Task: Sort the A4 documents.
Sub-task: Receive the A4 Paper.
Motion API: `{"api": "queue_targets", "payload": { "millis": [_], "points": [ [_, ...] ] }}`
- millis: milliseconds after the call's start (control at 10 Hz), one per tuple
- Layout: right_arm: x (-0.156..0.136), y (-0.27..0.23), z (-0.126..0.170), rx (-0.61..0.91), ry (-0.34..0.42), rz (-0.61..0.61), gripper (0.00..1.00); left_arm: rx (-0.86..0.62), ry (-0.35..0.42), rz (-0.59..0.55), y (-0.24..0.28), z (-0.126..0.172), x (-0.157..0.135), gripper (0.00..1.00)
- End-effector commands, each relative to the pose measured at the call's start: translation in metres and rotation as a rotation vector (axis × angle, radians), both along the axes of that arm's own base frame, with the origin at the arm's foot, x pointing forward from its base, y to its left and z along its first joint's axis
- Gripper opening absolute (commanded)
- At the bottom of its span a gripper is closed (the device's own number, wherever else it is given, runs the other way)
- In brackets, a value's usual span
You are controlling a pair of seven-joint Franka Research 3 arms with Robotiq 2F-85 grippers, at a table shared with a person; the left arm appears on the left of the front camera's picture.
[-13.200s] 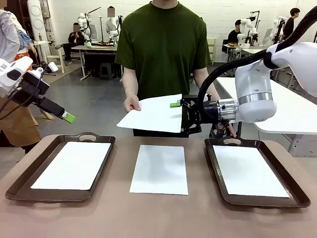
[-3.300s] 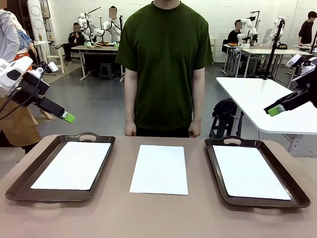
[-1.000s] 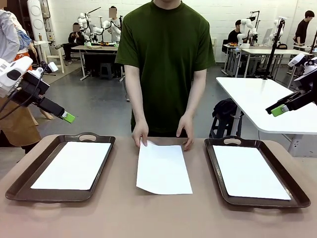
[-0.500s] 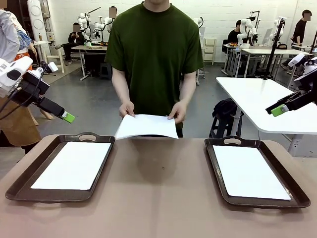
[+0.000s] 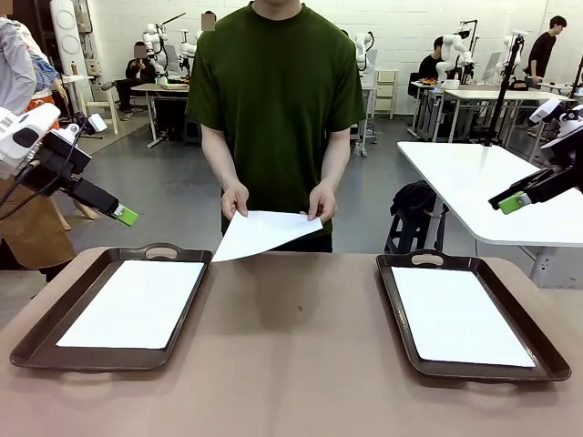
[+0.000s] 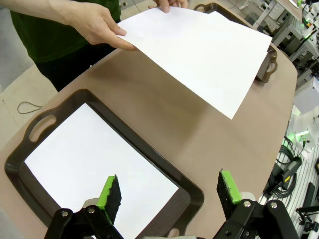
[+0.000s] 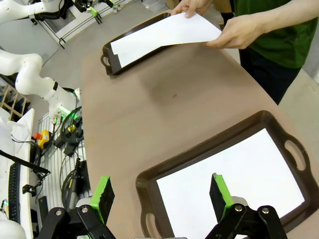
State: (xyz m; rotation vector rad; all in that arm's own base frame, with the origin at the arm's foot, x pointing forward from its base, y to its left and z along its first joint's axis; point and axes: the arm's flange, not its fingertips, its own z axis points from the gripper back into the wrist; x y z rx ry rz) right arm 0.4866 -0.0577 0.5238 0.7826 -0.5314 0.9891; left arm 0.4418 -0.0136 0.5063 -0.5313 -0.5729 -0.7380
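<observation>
A person in a green shirt holds a white A4 sheet (image 5: 264, 231) with both hands over the table's far edge, its near corner drooping toward the left tray. The same sheet (image 6: 199, 50) appears in the left wrist view and again (image 7: 164, 35) in the right wrist view. One sheet (image 5: 134, 302) lies in the left tray (image 5: 36, 335), another sheet (image 5: 458, 315) in the right tray (image 5: 537, 341). My left gripper (image 5: 123, 215) hovers open off the table's left end, high above the left tray. My right gripper (image 5: 510, 202) hangs open at the far right, nothing between its fingers.
The brown table (image 5: 291, 364) has bare room between the two trays. A white table (image 5: 474, 182) stands behind on the right, close to my right arm. Other people and benches are far back in the room.
The person picked the middle sheet off the table, raised it and shifted left with it; it now tilts toward the left tray. Neither arm has moved in the last second.
</observation>
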Motion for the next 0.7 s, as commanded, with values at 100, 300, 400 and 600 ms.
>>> {"api": "queue_targets", "payload": {
  "millis": [100, 300, 400, 600],
  "points": [
    [0.0017, 0.0035, 0.0012, -0.007, -0.012, -0.004, 1.00, 0.013, -0.013, -0.009, 0.0004, -0.0006, -0.0008, 1.00],
    [0.0017, 0.0035, 0.0012, -0.007, -0.012, -0.004, 1.00, 0.013, -0.013, -0.009, 0.0004, -0.0006, -0.0008, 1.00],
    [0.0017, 0.0035, 0.0012, -0.007, -0.012, -0.004, 1.00, 0.013, -0.013, -0.009, 0.0004, -0.0006, -0.0008, 1.00],
    [0.0017, 0.0035, 0.0012, -0.007, -0.012, -0.004, 1.00, 0.013, -0.013, -0.009, 0.0004, -0.0006, -0.0008, 1.00]
  ]
}}
